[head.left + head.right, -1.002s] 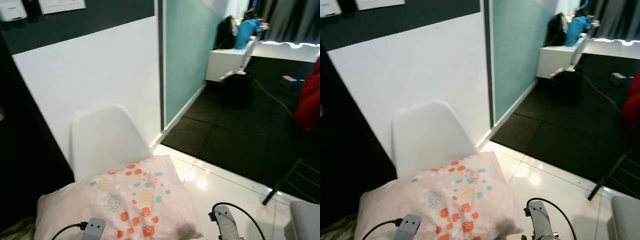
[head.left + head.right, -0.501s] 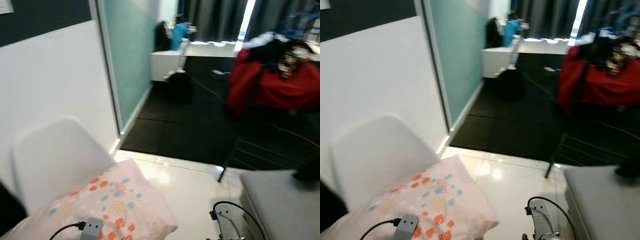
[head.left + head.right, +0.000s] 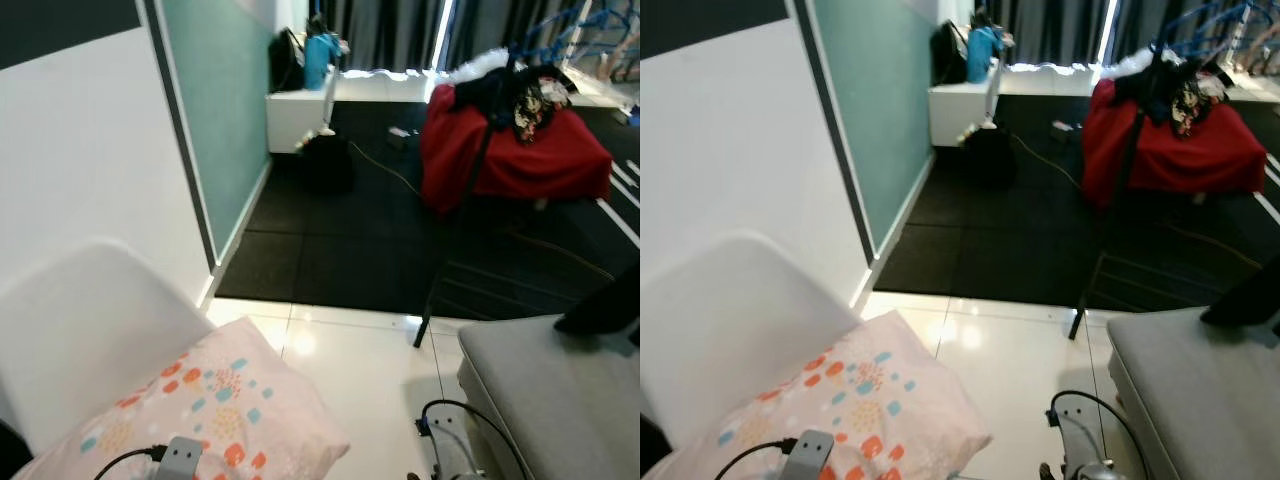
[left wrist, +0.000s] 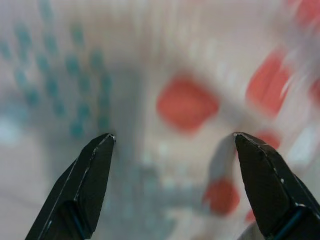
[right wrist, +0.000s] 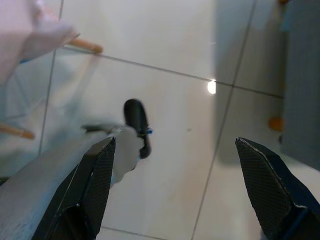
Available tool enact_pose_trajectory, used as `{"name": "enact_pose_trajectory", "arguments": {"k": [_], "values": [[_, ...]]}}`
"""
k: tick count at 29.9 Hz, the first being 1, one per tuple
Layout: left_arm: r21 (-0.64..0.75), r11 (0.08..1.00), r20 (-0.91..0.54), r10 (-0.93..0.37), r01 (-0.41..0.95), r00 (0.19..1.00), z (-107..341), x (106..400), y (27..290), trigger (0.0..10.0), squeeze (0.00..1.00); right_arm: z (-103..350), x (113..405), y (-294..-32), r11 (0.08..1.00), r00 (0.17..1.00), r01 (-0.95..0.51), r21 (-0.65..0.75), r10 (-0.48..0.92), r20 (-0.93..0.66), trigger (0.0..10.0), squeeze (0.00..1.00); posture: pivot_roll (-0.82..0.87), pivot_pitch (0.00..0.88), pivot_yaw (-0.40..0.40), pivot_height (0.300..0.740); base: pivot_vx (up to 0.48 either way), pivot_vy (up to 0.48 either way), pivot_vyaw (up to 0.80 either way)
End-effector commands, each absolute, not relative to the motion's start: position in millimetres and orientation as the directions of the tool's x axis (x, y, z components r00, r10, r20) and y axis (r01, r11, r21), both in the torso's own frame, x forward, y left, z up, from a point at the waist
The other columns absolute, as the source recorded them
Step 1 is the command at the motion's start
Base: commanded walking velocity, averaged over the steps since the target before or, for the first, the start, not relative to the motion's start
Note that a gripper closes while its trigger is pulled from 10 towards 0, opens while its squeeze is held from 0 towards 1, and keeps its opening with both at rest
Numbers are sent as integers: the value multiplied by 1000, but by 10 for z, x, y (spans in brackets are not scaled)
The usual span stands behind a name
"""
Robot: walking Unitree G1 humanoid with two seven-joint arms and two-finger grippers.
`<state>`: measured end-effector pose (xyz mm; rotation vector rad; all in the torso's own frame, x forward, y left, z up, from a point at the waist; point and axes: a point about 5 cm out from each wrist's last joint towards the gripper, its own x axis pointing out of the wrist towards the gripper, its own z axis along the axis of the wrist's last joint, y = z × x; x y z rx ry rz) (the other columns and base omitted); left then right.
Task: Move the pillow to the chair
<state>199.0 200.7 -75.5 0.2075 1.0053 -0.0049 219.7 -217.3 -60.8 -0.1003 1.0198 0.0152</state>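
Observation:
A pale pink pillow (image 3: pixel 210 400) with orange and teal dots lies on the seat of a white shell chair (image 3: pixel 80 320) at the lower left. My left arm (image 3: pixel 180 460) reaches over the pillow's near edge. In the left wrist view my left gripper (image 4: pixel 173 135) stands open, with the blurred dotted fabric (image 4: pixel 185 102) very close beyond its fingertips. My right arm (image 3: pixel 450 450) is at the bottom right. The right wrist view has my right gripper (image 5: pixel 175 140) open over the white floor tiles, holding nothing, with a corner of the pillow (image 5: pixel 30 35) to one side.
A grey sofa (image 3: pixel 550 390) stands close on the right. Beyond the white tiles is a dark mat floor with a black rack leg (image 3: pixel 440 290), a red draped heap (image 3: pixel 520 140) and a white bench (image 3: pixel 300 115). A white and teal wall runs along the left.
The camera has swung to the right, so the chair and pillow sit further left and the sofa and red heap have come into view. The pillow stays on the chair.

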Motion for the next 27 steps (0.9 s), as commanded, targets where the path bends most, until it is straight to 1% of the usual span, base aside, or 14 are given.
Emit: {"name": "enact_pose_trajectory", "arguments": {"k": [1, 24, 27], "values": [[174, 979, -852, 94, 108, 516, -795, 1913, 2016, 10000, 0, -609, 2199, -2163, 996, 528, -52, -72, -34, -849, 10000, 0, -209, 38, 36, 740, 0, 0, 0], [173, 978, -854, 89, 119, 513, -800, 1904, 2011, 10000, 0, -617, 2187, -2162, 995, 522, -60, -81, -38, -852, 10000, 0, -210, 37, 35, 740, 0, 0, 0], [173, 978, -854, 88, 120, 513, -801, 1903, 2009, 10000, 0, -616, 2188, -2163, 995, 525, -59, -82, -39, -850, 10000, 0, -210, 38, 34, 740, 0, 0, -688]]}}
